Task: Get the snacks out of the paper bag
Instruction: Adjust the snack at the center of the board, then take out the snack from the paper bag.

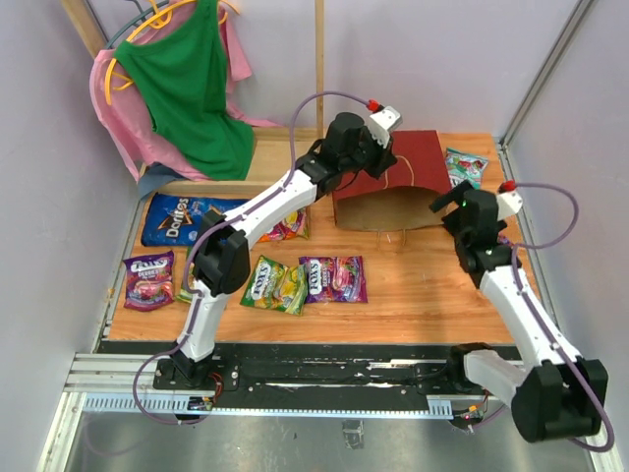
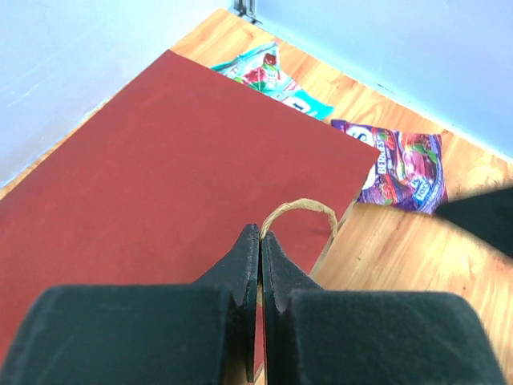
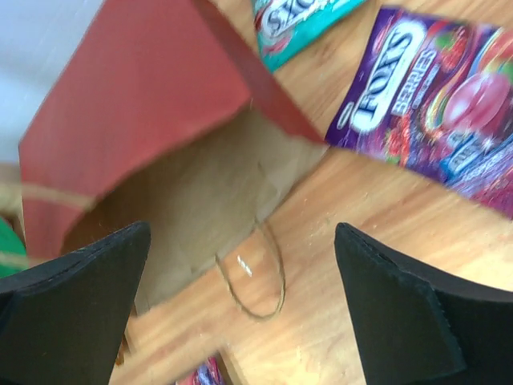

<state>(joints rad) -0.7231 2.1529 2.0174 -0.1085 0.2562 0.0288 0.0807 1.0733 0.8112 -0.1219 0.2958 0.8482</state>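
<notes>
Light, floppy-looking paper bag (image 1: 408, 162), left tool (image 2: 259, 238) clamped on its string handle, right tool (image 3: 242, 237) apart; snacks (image 1: 332, 278) look slick, pinch corners.

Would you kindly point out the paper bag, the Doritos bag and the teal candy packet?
paper bag (image 1: 425, 155), top external view, red upper side.
Doritos bag (image 1: 177, 218), top external view, logo.
teal candy packet (image 1: 465, 165), top external view, centre.

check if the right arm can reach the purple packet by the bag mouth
Probably yes: the right gripper hangs open near the purple packet, which lies uncovered beside the paper bag.
</notes>
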